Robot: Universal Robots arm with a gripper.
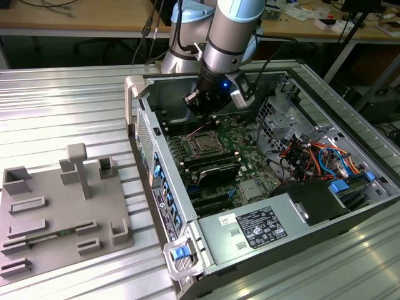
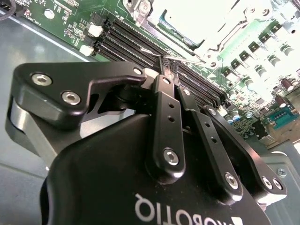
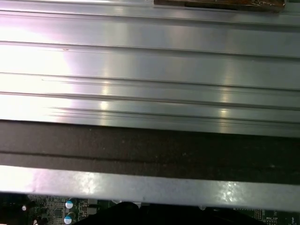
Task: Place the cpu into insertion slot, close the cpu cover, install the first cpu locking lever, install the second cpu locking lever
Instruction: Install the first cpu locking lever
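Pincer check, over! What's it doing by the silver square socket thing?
Pincer shut, empty, tips together over the memory slots. Insertion slot just beyond, cpu cover down on it. Thin wire lever crosses at the tips.

You are looking at a work surface of ribbed, silvery metal panels [image 1: 69, 106] that runs under the whole scene and throws back bright streaks of overhead light. Beyond it, along the far edge in the exterior view, you see a long wooden bench [image 1: 81, 15] with cables lying on it, and a second wooden table [image 1: 325, 28] on metal legs toward the exterior view's right, cluttered with small items. Below those tables the space is dark. In the first wrist view the same ribbed metal [image 3: 150, 65] gleams under soft glare.
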